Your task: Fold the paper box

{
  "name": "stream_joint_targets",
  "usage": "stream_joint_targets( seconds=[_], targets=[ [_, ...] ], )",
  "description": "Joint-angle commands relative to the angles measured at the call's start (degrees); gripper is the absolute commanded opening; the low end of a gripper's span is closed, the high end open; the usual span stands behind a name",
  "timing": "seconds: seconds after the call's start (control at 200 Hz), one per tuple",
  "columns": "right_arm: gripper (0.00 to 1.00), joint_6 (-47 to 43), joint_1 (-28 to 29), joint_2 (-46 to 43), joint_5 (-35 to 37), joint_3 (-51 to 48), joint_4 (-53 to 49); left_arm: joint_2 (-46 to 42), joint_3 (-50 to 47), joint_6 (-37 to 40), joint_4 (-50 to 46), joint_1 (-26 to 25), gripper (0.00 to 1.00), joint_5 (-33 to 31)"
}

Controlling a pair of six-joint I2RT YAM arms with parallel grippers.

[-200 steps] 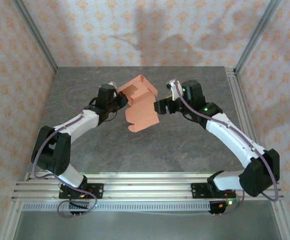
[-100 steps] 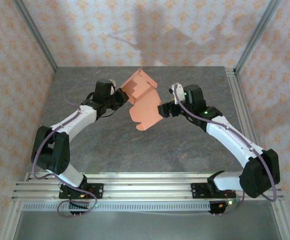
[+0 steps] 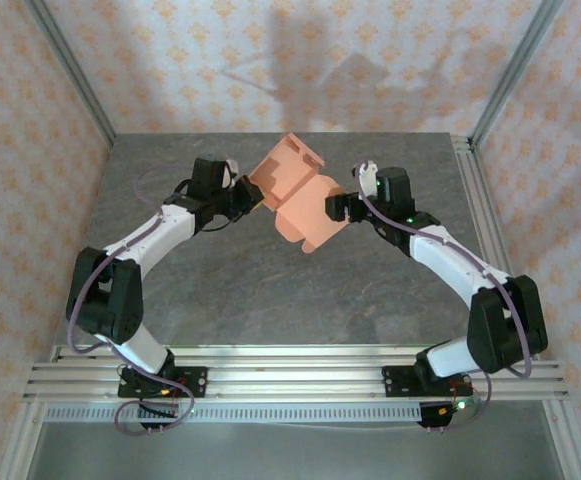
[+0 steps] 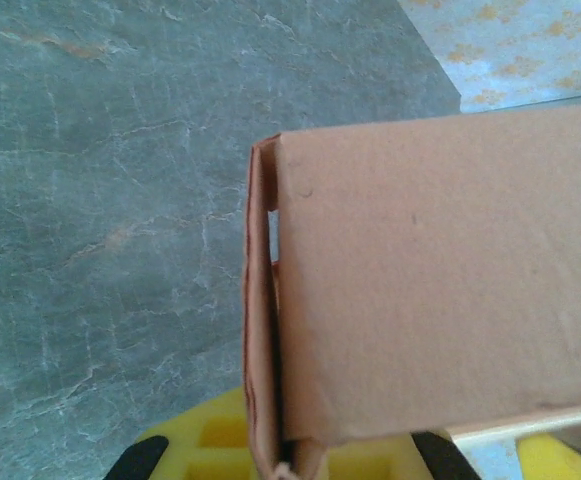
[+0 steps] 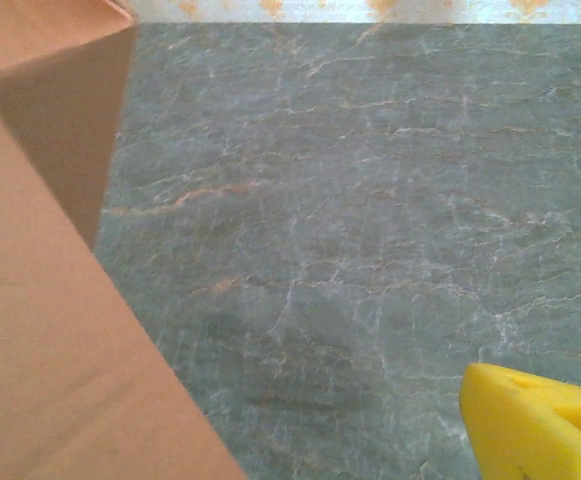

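The paper box (image 3: 300, 200) is a partly folded piece of salmon-orange card positioned between the two end effectors, over the rear centre of the grey marbled counter (image 3: 270, 300). In the top view its notched upper section points toward the back wall and its rounded lower flap points toward the arm bases. The left end effector (image 3: 253, 195) is fully closed on the left edge of the box. In the left wrist view, the folded double edge of the card (image 4: 270, 330) runs down between the yellow fingers (image 4: 205, 445). The right end effector (image 3: 335, 208) is at the right edge of the box with its jaws wide apart and grips nothing. In the right wrist view, the card (image 5: 50, 330) occupies the left side and one yellow finger (image 5: 540, 420) sits at lower right, with bare counter between them. Contact between the right end effector and the card cannot be determined.
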Motion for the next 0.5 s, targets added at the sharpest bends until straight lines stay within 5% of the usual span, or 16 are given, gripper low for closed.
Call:
stream_joint_targets(
  seconds=[0.0,0.175,0.496],
  targets=[
    [0.84,3.4,-0.3,1.7,-0.8,-1.3,7.7,0.8,2.1,-0.4,-0.1,0.2,0.0,6.0],
    [0.84,3.7,-0.3,0.5,-1.6,-1.6,7.8,0.5,3.2,2.1,-3.5,0.2,0.0,4.8],
    [0.86,2.9,-0.3,-13.2,-16.7,-2.8,8.0,1.5,2.6,2.6,-1.9,0.3,0.0,3.2]
  ],
)
